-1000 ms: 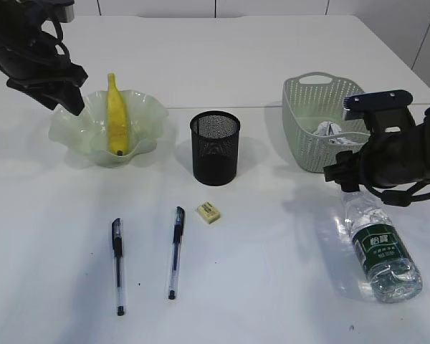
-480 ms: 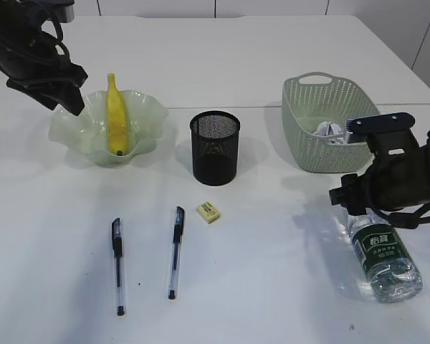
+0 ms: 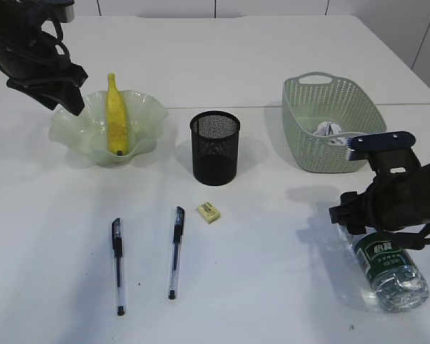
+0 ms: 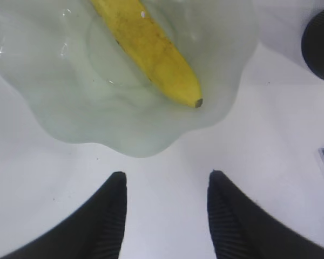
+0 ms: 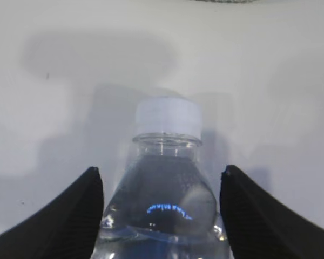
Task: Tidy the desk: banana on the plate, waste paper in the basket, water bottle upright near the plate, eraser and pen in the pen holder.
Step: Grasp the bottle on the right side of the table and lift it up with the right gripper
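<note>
The bottle step is judged in hand: the water bottle (image 5: 164, 183) lies on its side on the surface (image 3: 272, 279), straddled but not gripped by the wide-open right end effector (image 5: 162, 205). Closing, then uprighting near the plate (image 3: 147, 107), is called for. The left end effector (image 4: 164, 216) hangs half-open, empty.

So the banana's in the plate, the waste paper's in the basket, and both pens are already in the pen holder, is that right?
Not quite. The banana is in the plate and the waste paper is in the basket, but both pens lie on the desk in front of the pen holder, as the exterior view shows.
</note>
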